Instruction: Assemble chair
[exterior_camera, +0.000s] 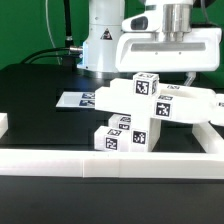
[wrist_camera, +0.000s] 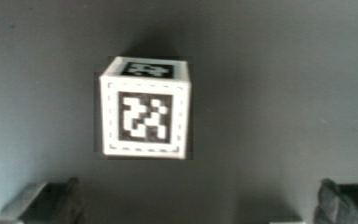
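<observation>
Now the two-finger gripper point(wrist_camera: 194, 205), jaws spread wide, is hovering above a small glossy white tagged block point(wrist_camera: 149, 108). It should be centring over that block before descending, I judge.

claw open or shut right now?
Open. In the wrist view the claw has its two fingertips far apart, nothing between them; a tagged white chair block lies beyond, untouched.

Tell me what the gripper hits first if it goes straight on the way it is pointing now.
Most likely the tagged white block of the chair. In the wrist view it stands ahead of the open gripper, between the lines of the two fingers, though off-centre. How far off it is cannot be judged.
</observation>
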Controlling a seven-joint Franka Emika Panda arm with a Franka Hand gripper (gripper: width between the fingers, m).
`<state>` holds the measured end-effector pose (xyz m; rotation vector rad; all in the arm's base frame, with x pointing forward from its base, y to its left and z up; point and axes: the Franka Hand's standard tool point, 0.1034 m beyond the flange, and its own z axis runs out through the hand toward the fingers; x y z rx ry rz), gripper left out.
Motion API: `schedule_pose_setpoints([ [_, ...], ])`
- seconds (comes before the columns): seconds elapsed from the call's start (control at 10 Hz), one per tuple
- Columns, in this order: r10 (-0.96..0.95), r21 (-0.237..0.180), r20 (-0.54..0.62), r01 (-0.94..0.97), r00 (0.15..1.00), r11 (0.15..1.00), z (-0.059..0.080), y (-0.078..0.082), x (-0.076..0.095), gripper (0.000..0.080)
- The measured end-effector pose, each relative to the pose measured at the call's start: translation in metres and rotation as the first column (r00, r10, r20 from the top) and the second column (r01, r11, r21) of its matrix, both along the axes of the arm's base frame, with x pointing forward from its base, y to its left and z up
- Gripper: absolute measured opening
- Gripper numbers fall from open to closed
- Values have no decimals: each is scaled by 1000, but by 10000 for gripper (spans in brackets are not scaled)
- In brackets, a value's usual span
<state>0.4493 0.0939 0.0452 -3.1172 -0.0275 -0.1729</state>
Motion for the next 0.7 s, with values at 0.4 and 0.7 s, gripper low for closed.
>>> schedule_pose_setpoints([
  [0.4,4,-3,-1,-4,1000,1000,-2,-2,0,649],
  [0.7,-2,-14,-12,2,1000,1000,-12,-7,-5,649],
])
